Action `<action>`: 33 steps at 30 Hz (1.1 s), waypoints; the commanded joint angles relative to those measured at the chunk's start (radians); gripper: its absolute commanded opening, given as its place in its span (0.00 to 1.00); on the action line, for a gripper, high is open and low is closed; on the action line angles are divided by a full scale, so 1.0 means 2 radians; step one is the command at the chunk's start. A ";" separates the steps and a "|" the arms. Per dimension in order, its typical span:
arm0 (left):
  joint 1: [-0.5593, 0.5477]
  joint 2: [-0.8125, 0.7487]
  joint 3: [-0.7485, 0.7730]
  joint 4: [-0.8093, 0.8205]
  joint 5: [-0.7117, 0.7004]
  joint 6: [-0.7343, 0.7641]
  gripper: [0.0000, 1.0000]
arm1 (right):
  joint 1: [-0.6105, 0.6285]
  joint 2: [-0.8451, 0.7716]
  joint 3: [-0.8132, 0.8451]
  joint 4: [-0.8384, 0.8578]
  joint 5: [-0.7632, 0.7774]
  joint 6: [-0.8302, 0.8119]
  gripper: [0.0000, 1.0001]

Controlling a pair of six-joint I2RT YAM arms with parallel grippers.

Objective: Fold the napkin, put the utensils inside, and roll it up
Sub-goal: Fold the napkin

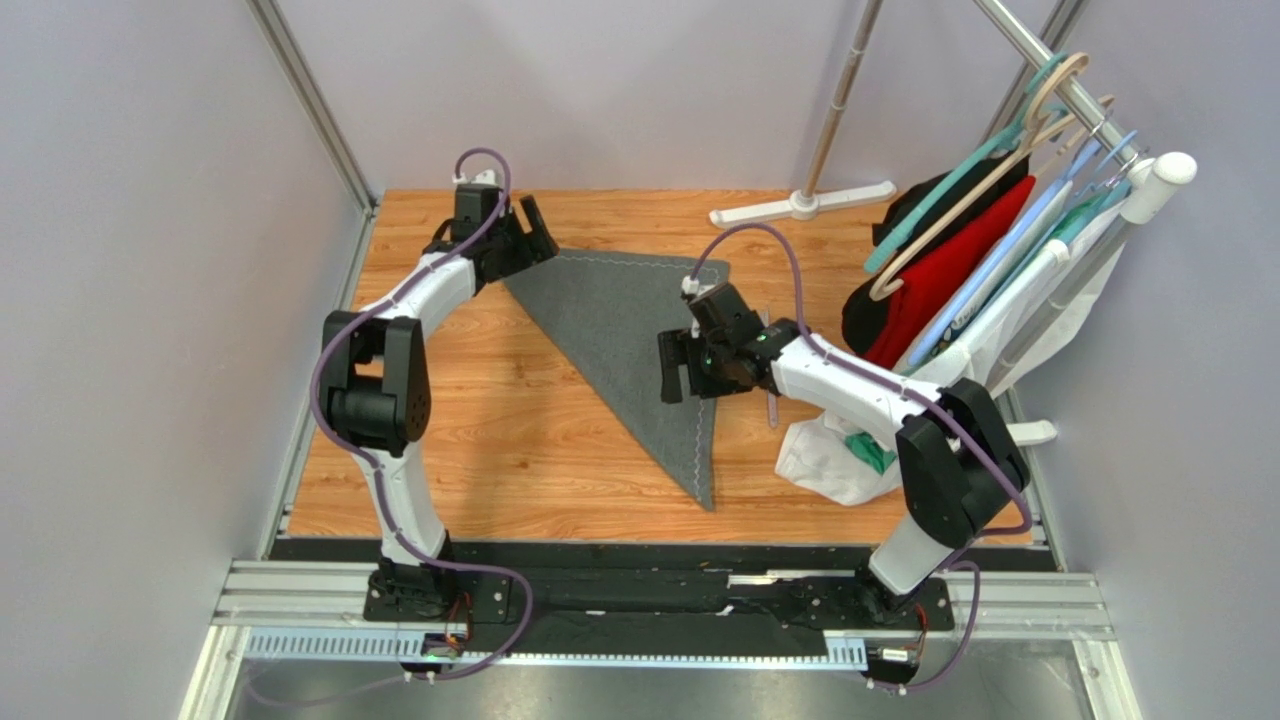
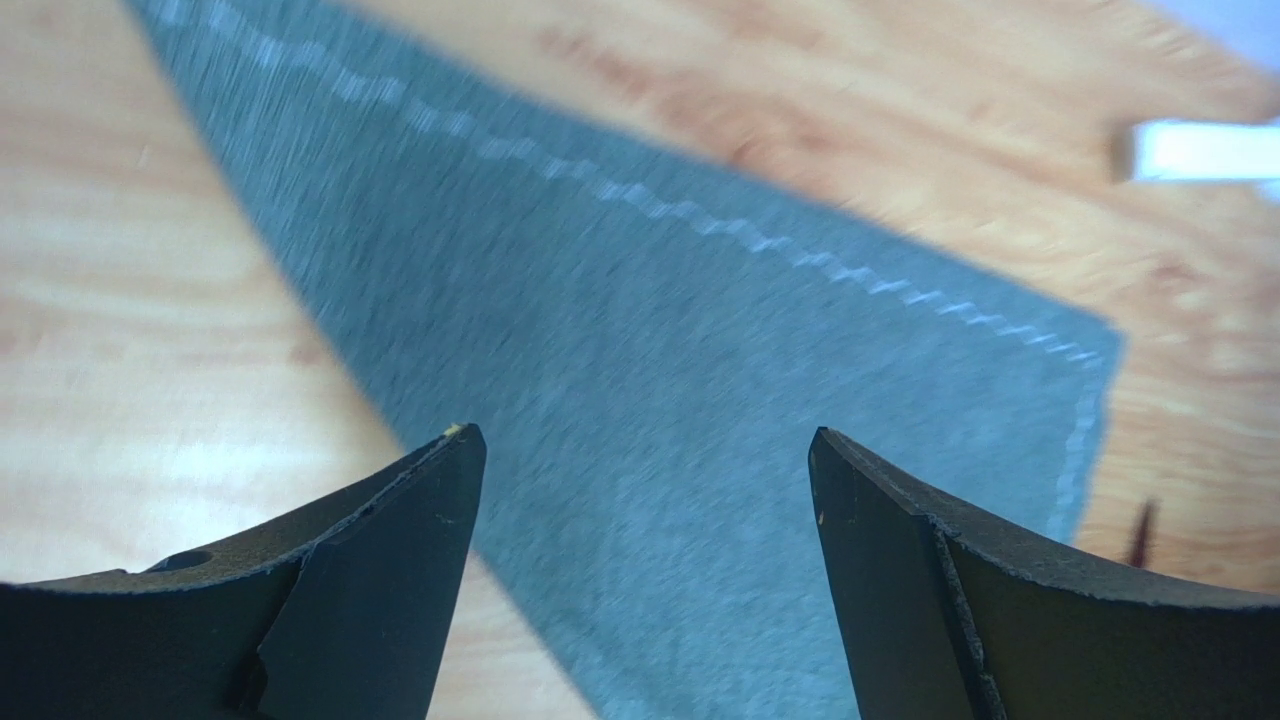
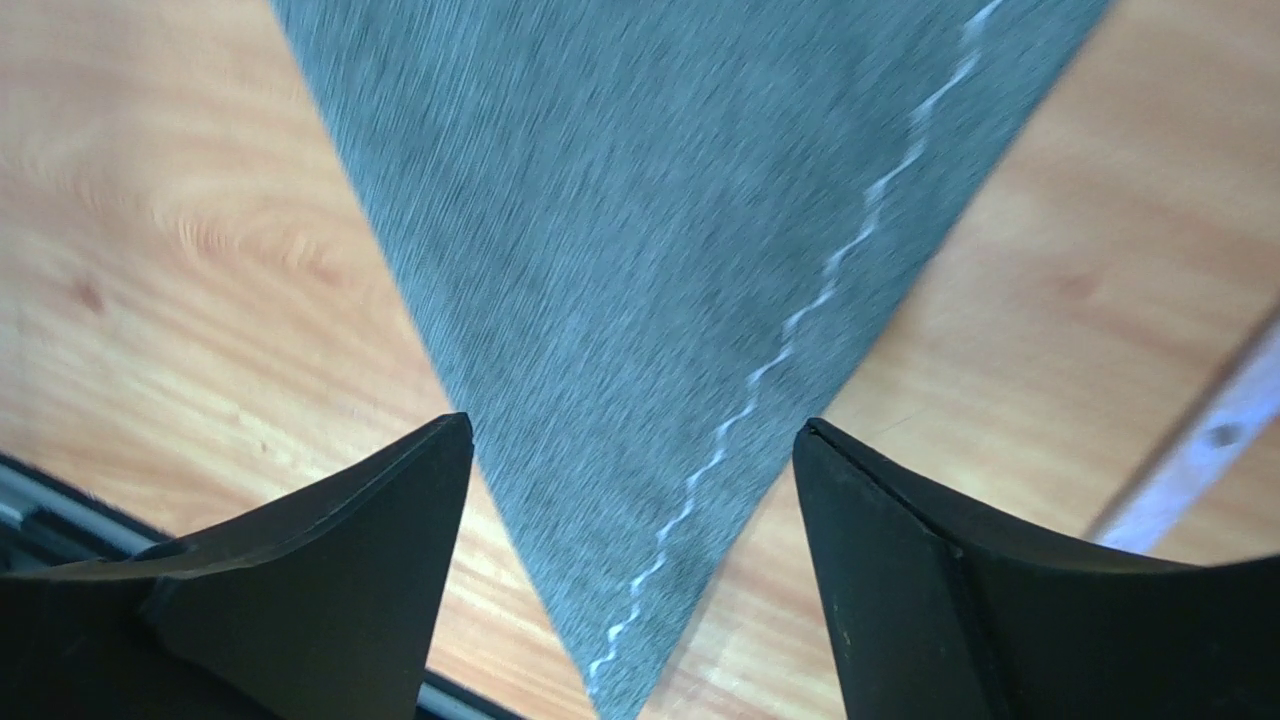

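Note:
The dark grey napkin lies flat on the wooden table, folded into a triangle with one tip pointing at the near edge. My left gripper is open and empty over the napkin's far left corner; the cloth shows between its fingers. My right gripper is open and empty above the napkin's right edge, and its view shows the near tip between its jaws. A thin pale lilac utensil lies on the wood just right of the napkin; it also shows in the right wrist view.
A white cloth lies at the table's right edge beside my right arm. A garment rack with red and black clothes on hangers stands at the back right, its white foot on the table's far edge. A black rail runs along the near edge.

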 commanded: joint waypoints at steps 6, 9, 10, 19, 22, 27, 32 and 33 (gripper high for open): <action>0.040 -0.006 -0.027 -0.039 -0.029 0.009 0.84 | 0.077 -0.058 -0.072 0.000 0.037 0.073 0.60; 0.056 0.003 -0.025 -0.041 -0.015 0.008 0.82 | 0.098 -0.066 -0.084 -0.003 0.041 0.096 0.57; 0.060 0.007 -0.022 -0.045 -0.010 0.007 0.81 | 0.104 -0.067 -0.085 -0.008 0.045 0.099 0.56; 0.084 0.030 0.003 -0.052 0.027 -0.001 0.78 | 0.138 -0.073 -0.121 -0.016 0.061 0.146 0.53; 0.086 0.035 0.013 -0.059 0.027 -0.002 0.78 | 0.144 -0.079 -0.137 -0.011 0.059 0.156 0.53; 0.088 0.047 0.026 -0.068 0.020 0.001 0.77 | 0.161 -0.069 -0.139 0.000 0.054 0.165 0.53; 0.092 0.047 0.021 -0.068 0.021 0.001 0.74 | 0.172 -0.054 -0.131 0.003 0.055 0.170 0.52; 0.092 0.047 0.020 -0.068 0.020 0.002 0.74 | 0.174 -0.053 -0.130 0.001 0.060 0.170 0.52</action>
